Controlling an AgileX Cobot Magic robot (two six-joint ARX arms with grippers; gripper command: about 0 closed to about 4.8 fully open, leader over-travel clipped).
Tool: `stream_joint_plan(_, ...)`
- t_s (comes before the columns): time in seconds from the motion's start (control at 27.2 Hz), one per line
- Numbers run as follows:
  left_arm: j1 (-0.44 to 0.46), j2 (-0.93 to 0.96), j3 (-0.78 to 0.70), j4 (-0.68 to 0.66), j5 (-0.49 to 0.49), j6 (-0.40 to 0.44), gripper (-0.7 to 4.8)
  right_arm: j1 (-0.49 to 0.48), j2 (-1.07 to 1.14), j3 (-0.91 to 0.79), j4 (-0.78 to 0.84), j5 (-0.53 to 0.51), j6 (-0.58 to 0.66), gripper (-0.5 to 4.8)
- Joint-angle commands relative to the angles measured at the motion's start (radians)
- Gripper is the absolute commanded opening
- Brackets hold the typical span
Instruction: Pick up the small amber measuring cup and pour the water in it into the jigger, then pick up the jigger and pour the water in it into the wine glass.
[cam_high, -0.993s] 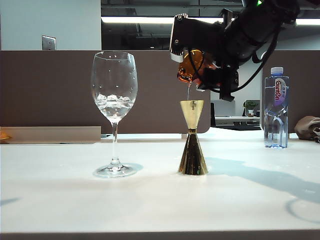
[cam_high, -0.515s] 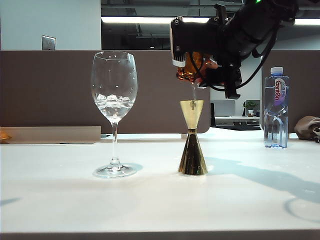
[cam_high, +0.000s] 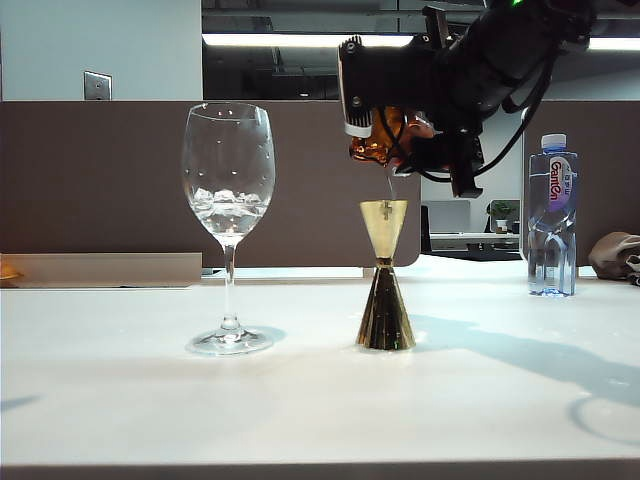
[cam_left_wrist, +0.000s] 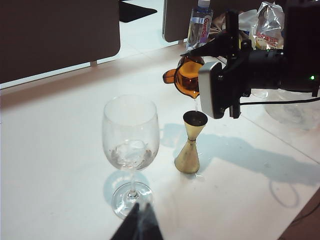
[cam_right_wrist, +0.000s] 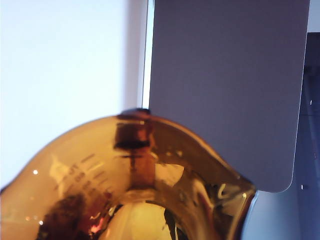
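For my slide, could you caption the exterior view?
Right gripper tips small amber measuring cup above gold hourglass jigger.

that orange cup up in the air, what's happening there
The right pincer holds the small amber measuring cup tipped over the jigger, and a thin stream of water runs into its top cone. The jigger stands on the table beside the wine glass, which nothing is touching. The left pincer waits high above the table, holding nothing.

Glossy gold metal jigger (cam_high: 385, 275), clear smooth wine glass (cam_high: 229, 190), translucent amber measuring cup (cam_left_wrist: 187, 79), matt white table (cam_high: 300, 400).
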Motion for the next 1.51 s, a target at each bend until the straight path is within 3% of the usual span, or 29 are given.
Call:
stream_joint_plan(0.04, 0.0, 0.001, 0.003, 0.013, 0.004, 0.003, -0.02, 0.001, -0.006, 0.006, 0.031, 0.009, 0.091, -0.01)
stream_joint_plan(0.15, 0.0, 0.001, 0.003, 0.013, 0.004, 0.003, -0.02, -0.018, -0.008, 0.004, 0.024, 0.111, 0.4, -0.01)
stream_joint_plan(0.29, 0.0, 0.001, 0.003, 0.013, 0.004, 0.003, -0.02, -0.076, -0.035, -0.021, -0.013, 0.114, 0.74, -0.01)
stream_joint_plan(0.37, 0.0, 0.001, 0.003, 0.013, 0.003, 0.003, -0.01, -0.113, -0.059, -0.068, -0.013, 0.093, 0.925, -0.01)
stream_joint_plan(0.44, 0.0, 0.001, 0.003, 0.013, 0.003, 0.003, -0.02, -0.165, -0.065, -0.143, 0.031, 0.007, 1.124, -0.01)
stream_joint_plan(0.55, 0.0, 0.0, 0.003, 0.013, 0.004, 0.003, -0.02, -0.208, -0.052, -0.279, 0.205, -0.058, 1.293, -0.01)
stream_joint_plan(0.7, 0.0, 0.0, 0.003, 0.013, 0.003, 0.003, -0.02, -0.25, 0.014, -0.367, 0.385, -0.16, 1.371, -0.01)
stream_joint_plan(0.92, 0.0, 0.0, 0.003, 0.013, -0.003, 0.003, -0.02, -0.261, 0.129, -0.376, 0.456, -0.245, 1.397, -0.01)
stream_joint_plan(1.43, 0.0, 0.0, 0.003, 0.013, 0.001, 0.003, -0.02, -0.261, 0.259, -0.377, 0.499, -0.246, 1.398, 0.0)
stream_joint_plan(1.51, 0.0, 0.0, 0.003, 0.013, 0.001, 0.003, -0.01, -0.261, 0.265, -0.378, 0.502, -0.246, 1.398, 0.26)
